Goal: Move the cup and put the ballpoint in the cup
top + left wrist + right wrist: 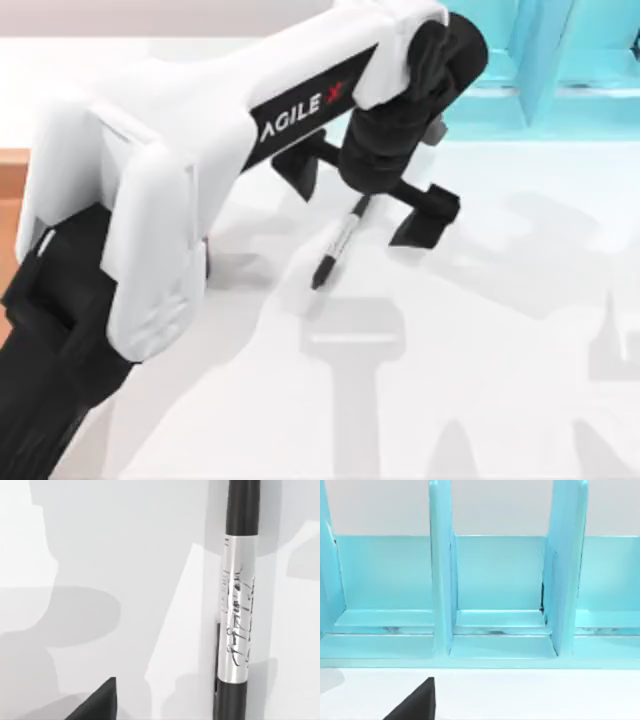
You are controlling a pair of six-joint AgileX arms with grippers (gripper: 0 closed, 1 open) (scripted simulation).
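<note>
Hovering above the white surface [480, 330], the left arm's black two-finger tool [370, 195] has its fingers spread to either side of the slim black-ended, grey-white ballpoint [337, 243], probably lined up to pinch it. That ballpoint lies flat near the surface's middle, small dark print along its barrel. Behind stands a turquoise divided rack [495, 605].

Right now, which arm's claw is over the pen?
The left gripper: its open fingers straddle the ballpoint on the table.
</note>
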